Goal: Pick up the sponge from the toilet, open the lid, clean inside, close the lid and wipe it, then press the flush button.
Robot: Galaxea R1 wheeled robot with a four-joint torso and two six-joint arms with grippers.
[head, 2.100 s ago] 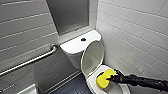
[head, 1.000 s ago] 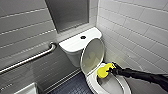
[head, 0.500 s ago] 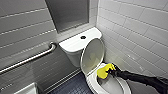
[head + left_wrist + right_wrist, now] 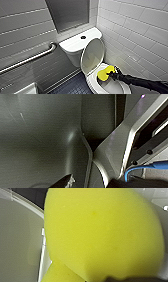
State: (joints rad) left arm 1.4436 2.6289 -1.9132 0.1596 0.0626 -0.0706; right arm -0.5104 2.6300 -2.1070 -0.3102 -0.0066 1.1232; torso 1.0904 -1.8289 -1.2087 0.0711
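Now the sponge (image 4: 103,74) sits a little lower and nearer the middle of the bowl (image 4: 90,81) than half a second ago, when it was up against the rear of the rim. Two seconds back it lay about where it is now, so I read this as one stroke up and one stroke back down, not a drift. My right jaws are clamped on the sponge's far end, with my right arm (image 4: 142,83) reaching in low from the tiled wall side. The right wrist view has the yellow foam pressed close, with the pale inner wall of the bowl beside it.

Nothing else has moved. The lid (image 4: 93,56) stands upright as before, leaning back toward the tank of the toilet (image 4: 73,46), and the flush button (image 4: 83,37) sits untouched on the tank top.

For the task, I judge this to be the cleaning-inside step, part way through. Closing and wiping the lid, and the flush, are not yet done.

My left jaws are apart.
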